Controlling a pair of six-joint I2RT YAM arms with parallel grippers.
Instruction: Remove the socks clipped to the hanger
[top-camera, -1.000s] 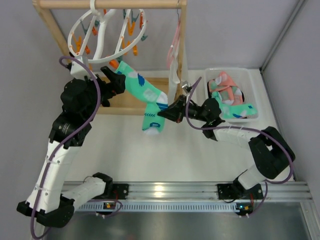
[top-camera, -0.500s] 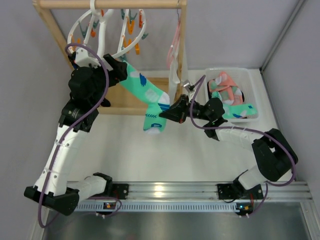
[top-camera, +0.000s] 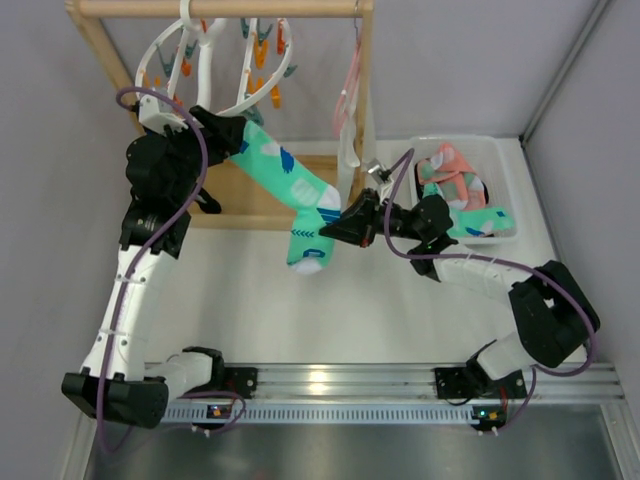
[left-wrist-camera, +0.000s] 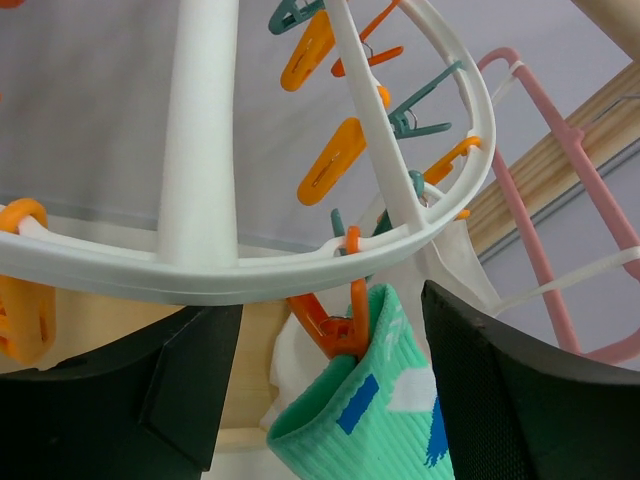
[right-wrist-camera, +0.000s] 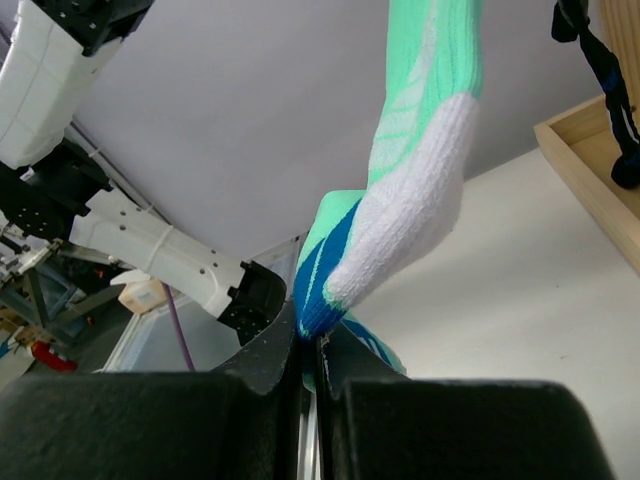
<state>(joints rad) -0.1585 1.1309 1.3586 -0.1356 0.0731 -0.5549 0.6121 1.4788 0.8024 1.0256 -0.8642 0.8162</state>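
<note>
A mint-teal sock (top-camera: 290, 180) with white and blue marks hangs slanted from the white round hanger (top-camera: 205, 60). An orange clip (left-wrist-camera: 340, 335) on the hanger's ring (left-wrist-camera: 200, 280) pinches its cuff (left-wrist-camera: 370, 420). My left gripper (top-camera: 232, 135) is up at that clip, open, one finger on each side of clip and cuff (left-wrist-camera: 335, 380), with a gap on both sides. My right gripper (top-camera: 338, 228) is shut on the sock's lower blue and white end (right-wrist-camera: 420, 170), and the fabric is squeezed between its jaws (right-wrist-camera: 310, 345).
The wooden rack frame (top-camera: 365, 90) carries the hanger, and a pink plastic hanger with a white cloth (top-camera: 350, 100) hangs by its right post. A clear bin (top-camera: 505, 150) at the right holds teal and salmon-pink socks (top-camera: 455, 185). A dark sock (right-wrist-camera: 610, 90) dangles by the wooden base.
My left gripper has risen and shifted toward the clip at the sock's cuff, its jaws narrowing. The hanger has swung a little. The right gripper has kept its grip in place.
</note>
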